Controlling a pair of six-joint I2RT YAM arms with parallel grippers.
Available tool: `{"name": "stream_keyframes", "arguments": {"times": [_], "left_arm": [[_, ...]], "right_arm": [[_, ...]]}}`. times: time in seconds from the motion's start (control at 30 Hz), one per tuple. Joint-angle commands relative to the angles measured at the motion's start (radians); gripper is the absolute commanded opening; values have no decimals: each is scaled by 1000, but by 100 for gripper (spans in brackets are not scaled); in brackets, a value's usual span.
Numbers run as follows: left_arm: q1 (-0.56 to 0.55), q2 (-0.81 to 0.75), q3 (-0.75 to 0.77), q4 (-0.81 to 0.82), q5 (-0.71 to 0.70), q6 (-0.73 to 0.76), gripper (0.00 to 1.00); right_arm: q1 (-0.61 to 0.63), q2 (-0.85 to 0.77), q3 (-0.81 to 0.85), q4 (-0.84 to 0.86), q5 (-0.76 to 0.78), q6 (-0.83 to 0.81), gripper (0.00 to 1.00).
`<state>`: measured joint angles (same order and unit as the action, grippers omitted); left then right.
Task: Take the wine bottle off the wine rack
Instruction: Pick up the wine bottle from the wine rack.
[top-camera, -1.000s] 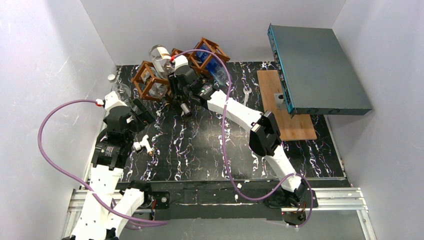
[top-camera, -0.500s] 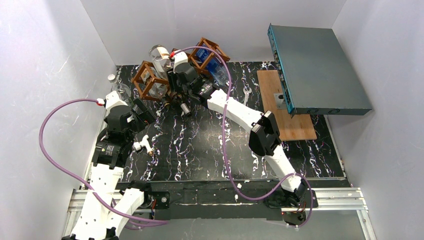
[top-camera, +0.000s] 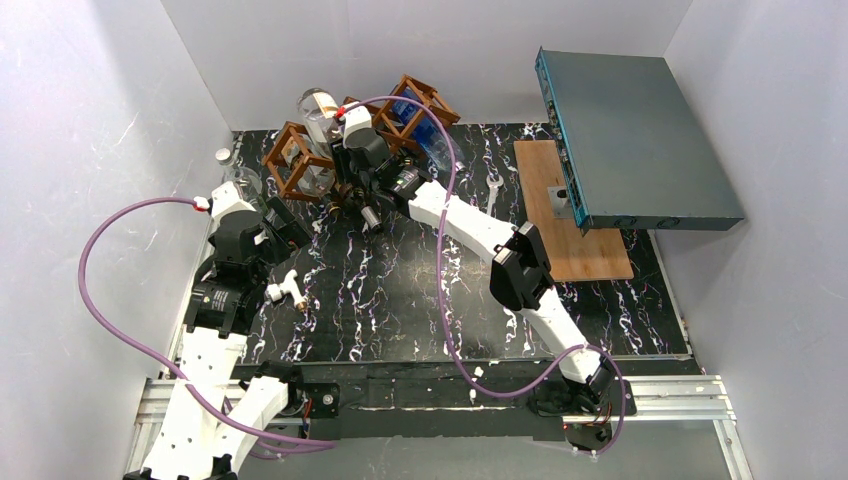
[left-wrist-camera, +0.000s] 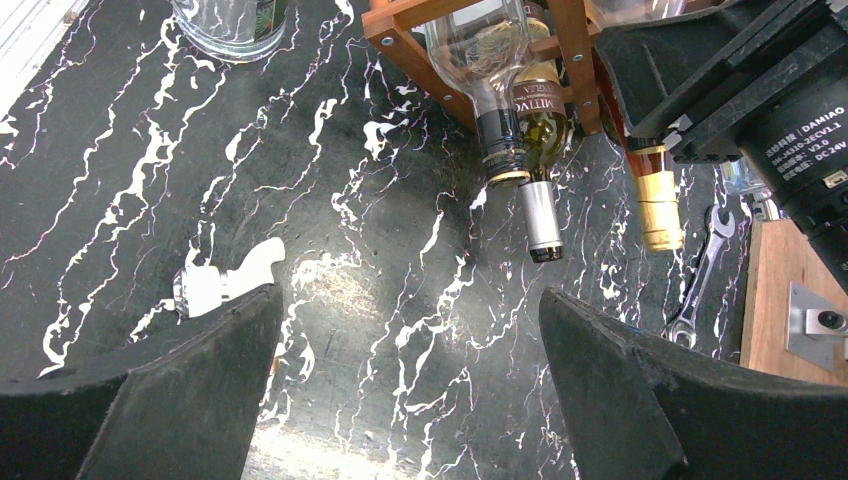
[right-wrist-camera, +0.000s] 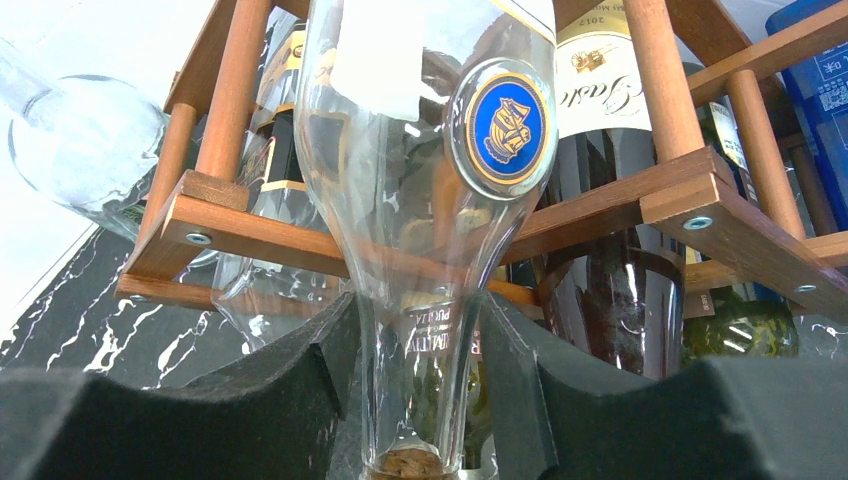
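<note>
The right hand (right-wrist-camera: 420, 410) pinches the neck of the clear wine bottle (right-wrist-camera: 430, 190), with its dark pads (right-wrist-camera: 290, 400) pressed against it on either side. The bottle lies on top of the wine rack (right-wrist-camera: 610, 215). Its body is over the wooden bars and its neck sticks out past the rack's front; a round blue badge sits on its shoulder. Other bottles lie beside it in the rack, among them a dark one (left-wrist-camera: 540, 210) with a silver cap, whose neck pokes out of the rack's front towards the counter (left-wrist-camera: 380, 330).

The left hand (left-wrist-camera: 410, 400) hangs spread wide in front of the rack, well apart from it and holding nothing. A small white part (left-wrist-camera: 225, 280) lies on the counter in front of the rack, near one finger of that hand. A spanner (left-wrist-camera: 700, 285) lies to the right of the rack, and a wooden board (top-camera: 600, 255) lies further right.
</note>
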<state>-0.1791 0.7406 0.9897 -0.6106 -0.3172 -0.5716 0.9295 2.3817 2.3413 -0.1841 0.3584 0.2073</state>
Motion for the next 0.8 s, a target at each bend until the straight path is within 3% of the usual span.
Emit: {"name": "stream_keyframes", "arguments": {"times": [0.0, 0.23, 0.47, 0.77], "left_arm": [[-3, -1, 4, -14, -13, 12, 99], [-3, 0, 2, -14, -11, 9, 99], [-3, -1, 1, -14, -10, 8, 99], [-3, -1, 1, -14, 8, -4, 99]], "right_arm": [[-12, 11, 63, 58, 25, 11, 54], [-17, 23, 70, 57, -2, 15, 46], [-17, 13, 89, 37, -27, -45, 1], [-18, -27, 147, -13, 27, -147, 1]]}}
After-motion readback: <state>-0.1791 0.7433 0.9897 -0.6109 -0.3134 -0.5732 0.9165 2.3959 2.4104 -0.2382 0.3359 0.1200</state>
